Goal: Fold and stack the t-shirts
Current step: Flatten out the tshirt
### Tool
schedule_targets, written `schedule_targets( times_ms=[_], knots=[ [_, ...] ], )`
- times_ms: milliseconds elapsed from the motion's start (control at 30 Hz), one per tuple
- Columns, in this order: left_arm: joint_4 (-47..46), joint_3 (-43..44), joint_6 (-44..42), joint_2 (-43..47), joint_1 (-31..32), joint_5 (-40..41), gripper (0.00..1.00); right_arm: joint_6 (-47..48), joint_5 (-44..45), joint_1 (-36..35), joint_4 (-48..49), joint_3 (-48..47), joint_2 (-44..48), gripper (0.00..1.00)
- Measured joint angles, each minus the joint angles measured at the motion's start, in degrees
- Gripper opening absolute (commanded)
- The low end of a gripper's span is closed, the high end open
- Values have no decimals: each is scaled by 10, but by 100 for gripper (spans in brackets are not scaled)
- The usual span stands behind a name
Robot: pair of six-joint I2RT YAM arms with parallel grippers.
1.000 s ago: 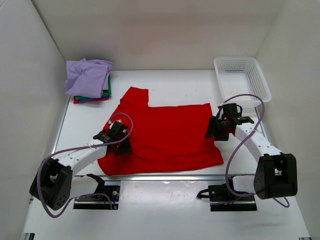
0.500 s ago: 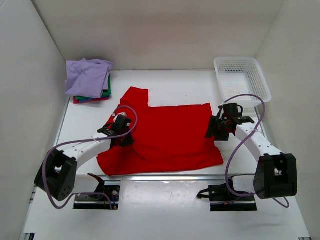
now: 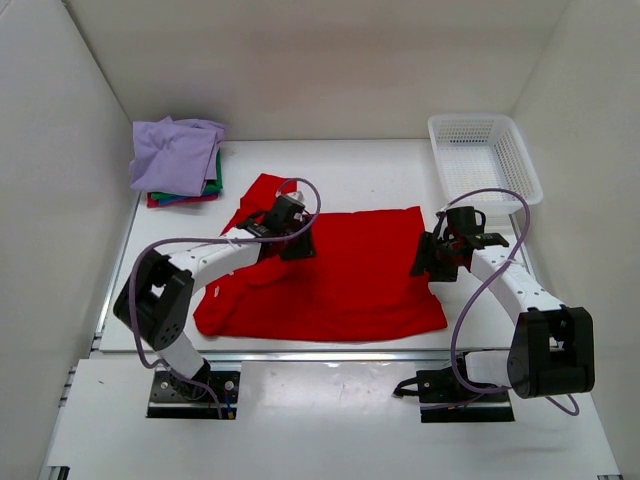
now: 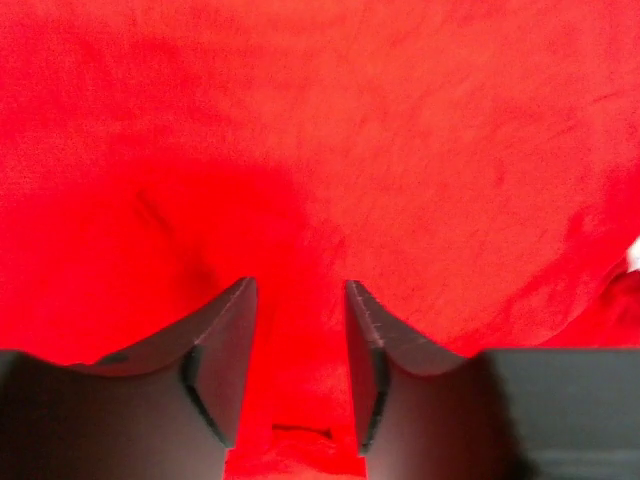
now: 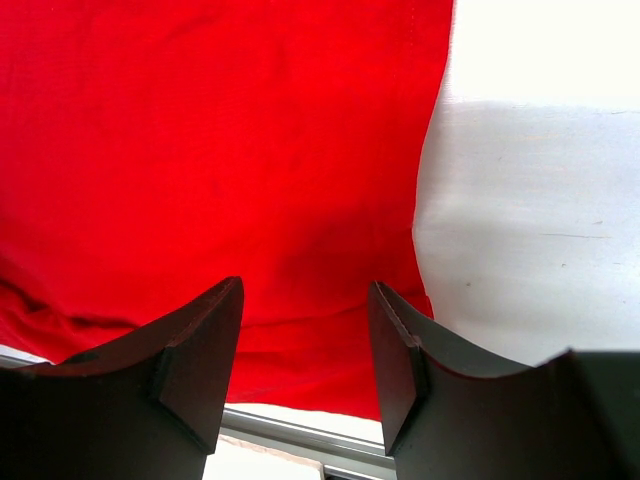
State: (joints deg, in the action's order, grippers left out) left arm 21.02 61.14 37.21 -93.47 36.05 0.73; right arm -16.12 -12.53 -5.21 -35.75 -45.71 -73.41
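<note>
The bright red t-shirt (image 3: 360, 275) lies spread on the white table, its left part a little wrinkled. My left gripper (image 3: 292, 228) is over the shirt's upper left, half open above the red cloth; the left wrist view shows that cloth (image 4: 400, 120) filling the frame and showing between the gripper's (image 4: 298, 330) parted fingers. My right gripper (image 3: 432, 258) is open and empty just above the shirt's right edge. The right wrist view shows the gripper (image 5: 305, 340) over the red hem (image 5: 200, 130). A stack of folded t-shirts (image 3: 178, 160), lavender on top of green and red, sits at the back left.
A white mesh basket (image 3: 483, 155) stands at the back right corner. A metal rail (image 3: 320, 353) runs along the table's front edge below the shirt. Bare white table (image 5: 540, 200) lies right of the shirt. White walls close in on three sides.
My left gripper has moved up and to the right from the shirt's left edge. The right arm has not moved.
</note>
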Motion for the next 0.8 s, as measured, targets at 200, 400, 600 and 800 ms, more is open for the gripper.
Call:
schedule_targets(
  times_ms=[200, 400, 600, 800],
  knots=[
    [-5, -102, 3, 54, -10, -1, 55, 0, 0, 1, 0, 0, 0, 50],
    [-5, -137, 8, 112, -36, 14, 57, 0, -2, -3, 7, 4, -5, 51],
    [-17, -134, 20, 76, -24, 21, 57, -2, -5, -7, 9, 14, -6, 50],
    [-21, -104, 24, 23, -10, 35, 49, -2, -6, -2, 11, 16, -6, 51]
  ],
)
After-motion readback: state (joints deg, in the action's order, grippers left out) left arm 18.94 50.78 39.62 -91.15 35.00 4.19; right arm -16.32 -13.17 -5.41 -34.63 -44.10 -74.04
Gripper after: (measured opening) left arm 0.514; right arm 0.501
